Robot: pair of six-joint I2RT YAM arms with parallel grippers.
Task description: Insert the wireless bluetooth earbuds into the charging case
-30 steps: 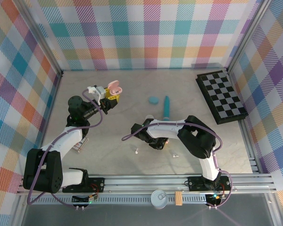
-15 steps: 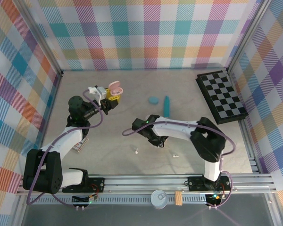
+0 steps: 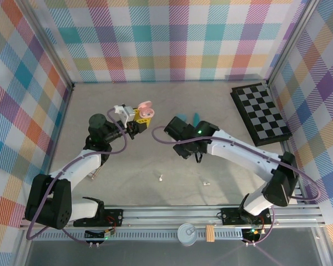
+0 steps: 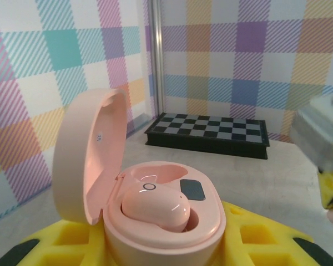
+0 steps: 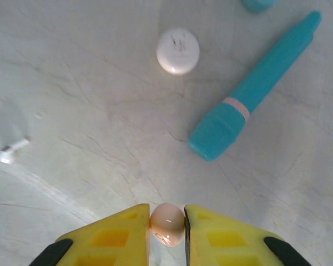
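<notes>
My left gripper (image 3: 141, 114) is shut on an open pale pink charging case (image 4: 211, 221), held above the table with its lid (image 4: 89, 155) up. One pink earbud (image 4: 155, 208) sits in the near socket, and the far socket beside it is bare. My right gripper (image 5: 167, 224) is shut on a second pink earbud (image 5: 167, 223), pinched between its yellow fingers (image 5: 119, 235) well above the table. In the top view the right gripper (image 3: 195, 155) hangs just right of the case (image 3: 145, 106).
On the table below lie a teal stick (image 5: 255, 94), a small white round case (image 5: 177, 51) and a white earbud (image 5: 11, 151). Two white earbuds (image 3: 161, 178) (image 3: 205, 183) lie near the front. A checkerboard (image 3: 260, 113) rests at the back right.
My right arm has lifted off the table with the pink earbud and swung back and left toward the case. My left gripper has carried the case a little to the right.
</notes>
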